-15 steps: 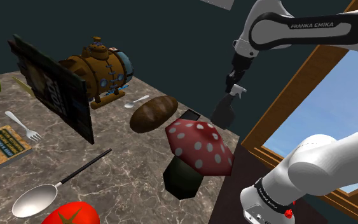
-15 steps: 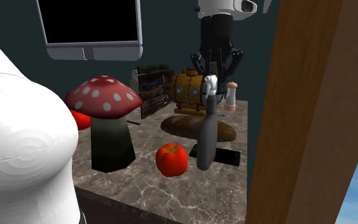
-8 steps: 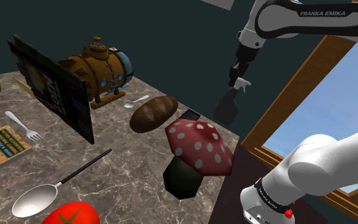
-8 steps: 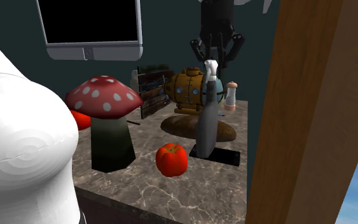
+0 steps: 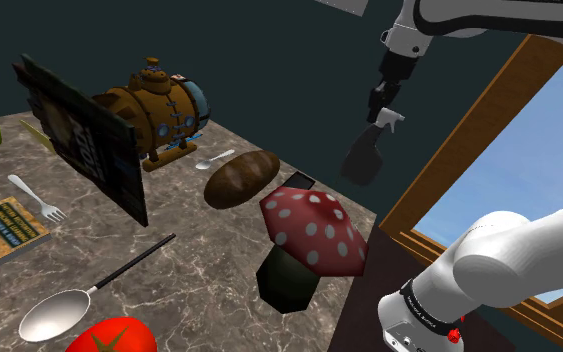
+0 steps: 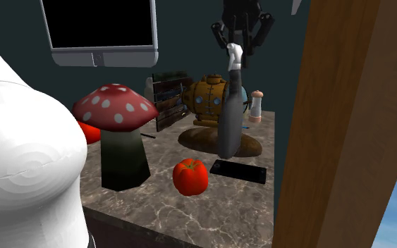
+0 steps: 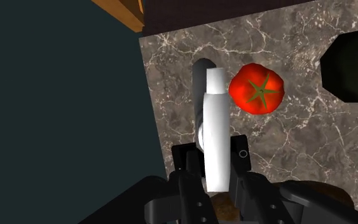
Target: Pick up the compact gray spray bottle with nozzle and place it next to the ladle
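The claw (image 5: pixel 386 104) (image 6: pixel 240 44) (image 7: pixel 217 173) is pinching the white nozzle of the spray bottle (image 5: pixel 363 158) (image 6: pixel 226 131) (image 7: pixel 214 121), one black finger on each side of it. The dark grey body hangs below the claw, clear of the tabletop (image 5: pixel 191 282) (image 7: pixel 177 70) and over its far right part in the shoulder view. In the second exterior view the bottle's base sits above a flat black slab (image 6: pixel 238 171), with a brown loaf (image 5: pixel 241 178) behind it and a tomato (image 6: pixel 190 176) (image 7: pixel 255 89) just to the slab's left. A red spotted mushroom (image 5: pixel 311 230) (image 6: pixel 115 106) stands nearer the stand. The ladle (image 5: pixel 53 315) lies at the shoulder view's near left, well apart from the bottle, left of the mushroom.
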Robot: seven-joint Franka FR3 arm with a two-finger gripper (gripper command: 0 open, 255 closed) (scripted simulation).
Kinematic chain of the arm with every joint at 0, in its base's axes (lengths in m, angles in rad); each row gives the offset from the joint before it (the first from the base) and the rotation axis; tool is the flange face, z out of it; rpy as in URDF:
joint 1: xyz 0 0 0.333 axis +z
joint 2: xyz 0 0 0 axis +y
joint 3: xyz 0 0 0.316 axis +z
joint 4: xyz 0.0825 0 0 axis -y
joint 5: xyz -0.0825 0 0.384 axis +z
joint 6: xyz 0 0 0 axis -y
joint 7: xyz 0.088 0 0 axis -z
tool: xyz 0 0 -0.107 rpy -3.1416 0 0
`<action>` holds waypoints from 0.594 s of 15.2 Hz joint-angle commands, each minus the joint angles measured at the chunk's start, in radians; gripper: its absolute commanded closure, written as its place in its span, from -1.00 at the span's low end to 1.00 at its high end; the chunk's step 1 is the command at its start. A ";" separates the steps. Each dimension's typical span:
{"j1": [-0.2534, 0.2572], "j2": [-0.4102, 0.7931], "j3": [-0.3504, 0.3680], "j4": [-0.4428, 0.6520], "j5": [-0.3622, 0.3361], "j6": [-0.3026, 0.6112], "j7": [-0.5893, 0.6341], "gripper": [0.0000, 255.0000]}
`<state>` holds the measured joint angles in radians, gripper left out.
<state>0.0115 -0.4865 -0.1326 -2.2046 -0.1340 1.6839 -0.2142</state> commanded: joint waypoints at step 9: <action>0.002 0.022 0.005 0.155 0.006 -0.133 -0.012 1.00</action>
<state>0.0146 -0.4656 -0.1259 -2.0631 -0.1274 1.5635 -0.2227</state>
